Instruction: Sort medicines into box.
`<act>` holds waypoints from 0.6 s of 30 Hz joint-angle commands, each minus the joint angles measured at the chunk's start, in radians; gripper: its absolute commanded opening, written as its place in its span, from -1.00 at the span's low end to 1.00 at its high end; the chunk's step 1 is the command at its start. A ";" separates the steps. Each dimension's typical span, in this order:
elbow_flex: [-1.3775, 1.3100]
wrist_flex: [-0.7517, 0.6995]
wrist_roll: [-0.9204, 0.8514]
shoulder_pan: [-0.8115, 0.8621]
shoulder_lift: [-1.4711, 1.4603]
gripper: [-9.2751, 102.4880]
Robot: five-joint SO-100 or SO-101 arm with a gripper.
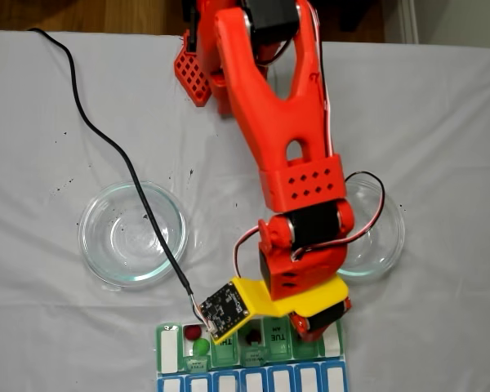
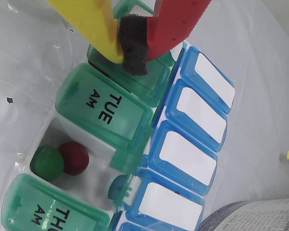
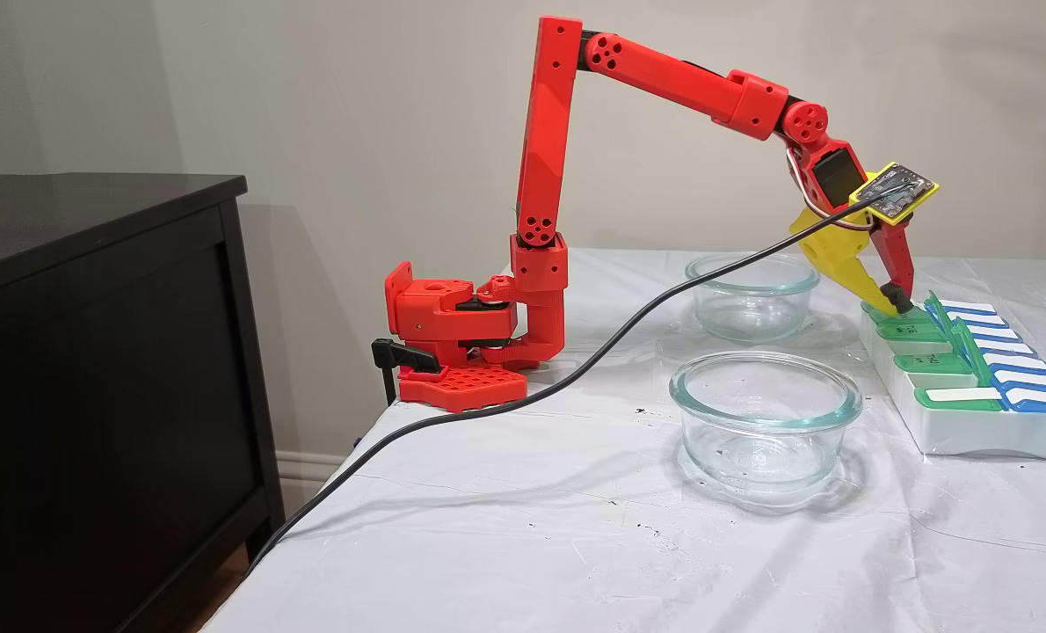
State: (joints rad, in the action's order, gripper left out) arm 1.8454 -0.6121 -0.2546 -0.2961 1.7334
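Pill box point(image 2: 192, 159): wrist view, lower and centre frame. Blue-lidded row runs along the right; green translucent lids on the left, one marked TUE AM point(image 2: 106, 108), one marked THU AM point(image 2: 50, 214) at lower left.

Open compartment, between the TUE and THU lids: holds one green ball point(image 2: 46, 163) and one dark red ball point(image 2: 74, 157), touching each other, lower left of the wrist view. In a fixed view another pair shows at bottom centre, red ball point(image 1: 193, 332) above green ball point(image 1: 202, 346); the dark red ball point(image 1: 252, 334) of the first pair lies in a compartment further right.

Gripper point(image 2: 134, 45): top centre of the wrist view, one yellow finger and one red finger closed onto a black foam pad, no ball seen between them; tip just over a green lid beyond TUE.

Glass dishes: near dish point(image 3: 765, 422) centre right in a fixed view, far dish point(image 3: 751, 294) behind it.

Worktop point(image 3: 523, 519): white cloth, black cable point(image 3: 576, 369) crossing it.
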 commanded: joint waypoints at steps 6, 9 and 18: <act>0.000 0.049 -0.023 -0.048 -0.067 -0.84; -0.003 0.023 -0.029 -0.054 -0.067 -0.84; -0.026 -0.055 -0.044 -0.057 -0.067 -0.84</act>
State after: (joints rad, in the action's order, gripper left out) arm 1.8408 -0.6335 -0.2899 -0.3313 1.6674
